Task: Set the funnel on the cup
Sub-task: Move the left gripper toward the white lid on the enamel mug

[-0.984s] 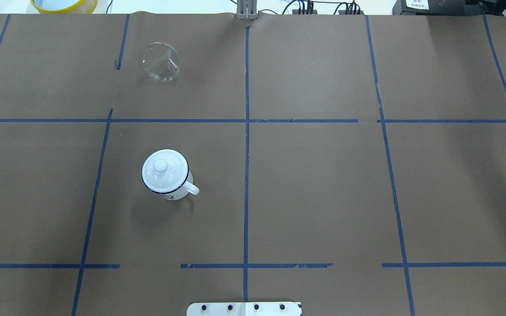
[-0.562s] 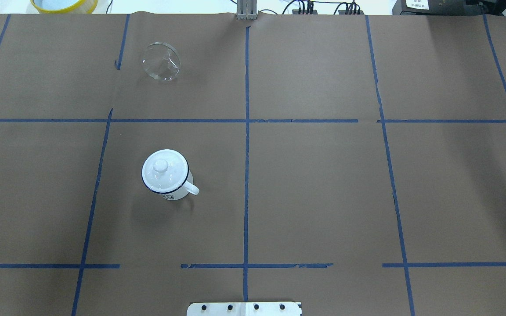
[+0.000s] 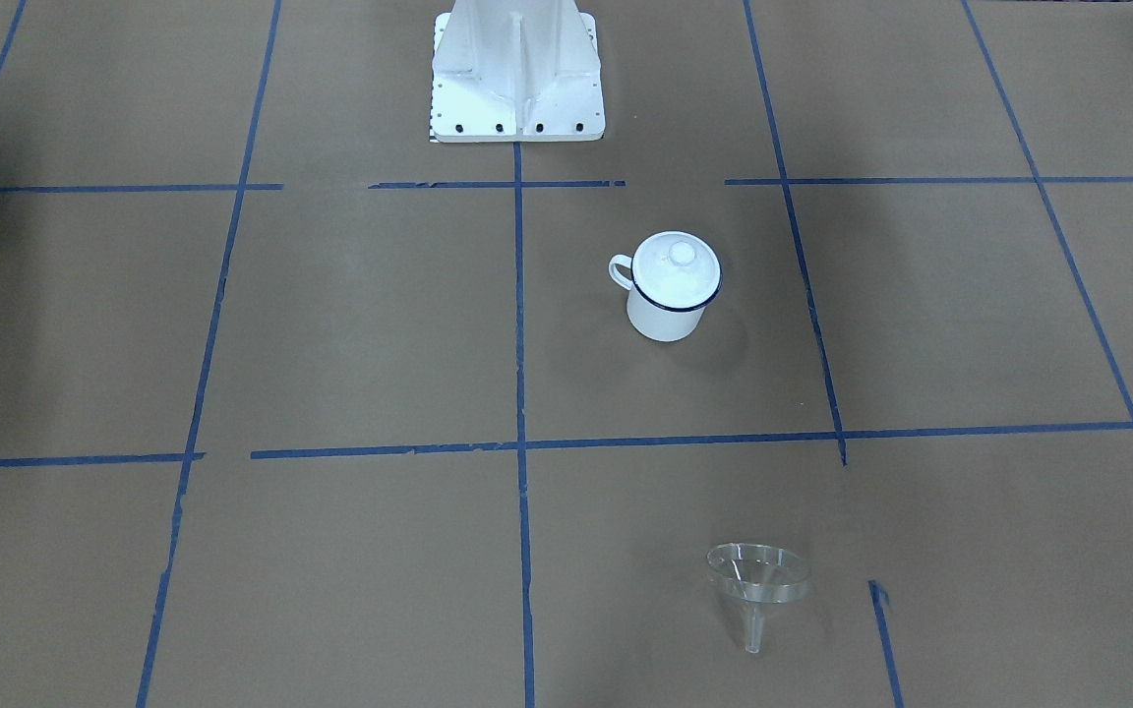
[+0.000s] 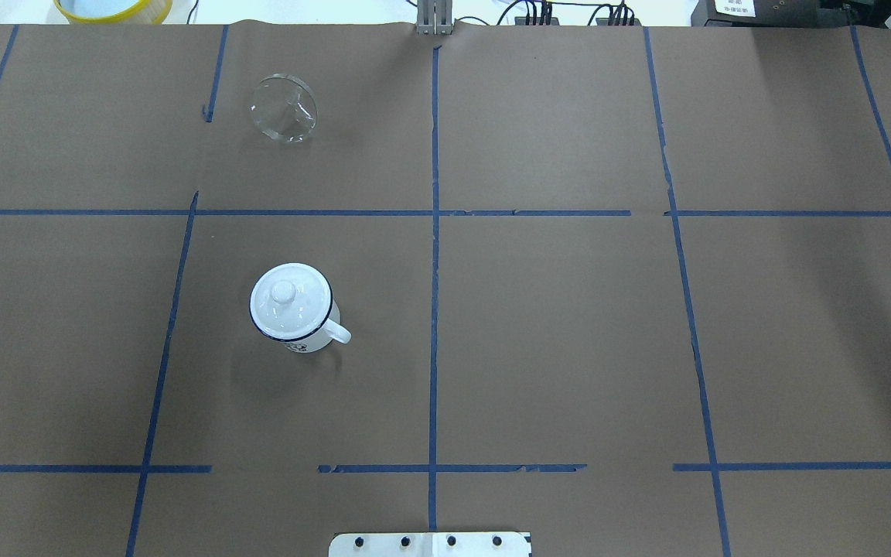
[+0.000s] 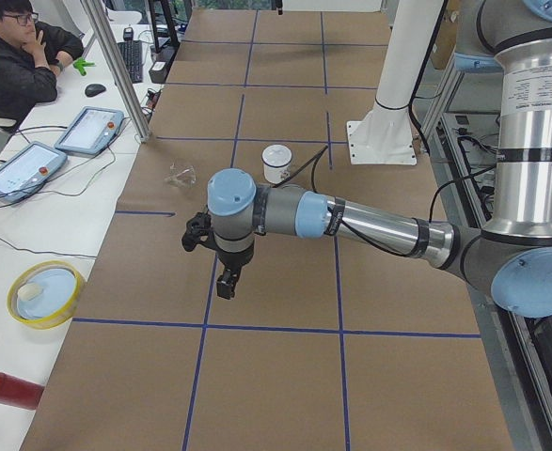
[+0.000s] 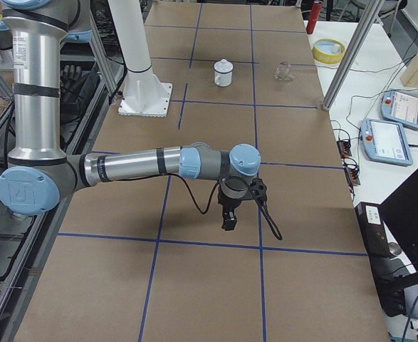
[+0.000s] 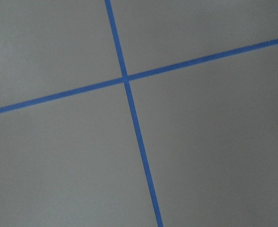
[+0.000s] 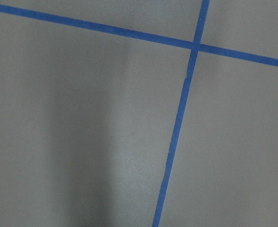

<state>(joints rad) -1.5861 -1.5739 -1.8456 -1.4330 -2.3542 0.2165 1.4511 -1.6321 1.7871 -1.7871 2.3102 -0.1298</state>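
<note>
The cup (image 4: 314, 338) is a white mug with a dark blue rim, standing left of the table's middle, its handle toward the centre line. A round white knobbed lid (image 4: 289, 300) sits on it. The cup also shows in the front view (image 3: 665, 317). The clear funnel (image 4: 285, 108) lies on its side near the far edge, apart from the cup, spout toward the operators' side (image 3: 758, 582). My left gripper (image 5: 227, 282) hangs above the table's left end; my right gripper (image 6: 228, 217) hangs above the right end. Both are empty-looking; I cannot tell whether they are open or shut.
The robot's white base (image 3: 517, 79) stands at the near edge. A yellow-rimmed bowl (image 4: 113, 8) sits beyond the far left corner. Teach pendants (image 5: 87, 130) and a seated operator (image 5: 17, 56) are at the side desk. Blue tape lines (image 4: 434, 255) grid the brown paper.
</note>
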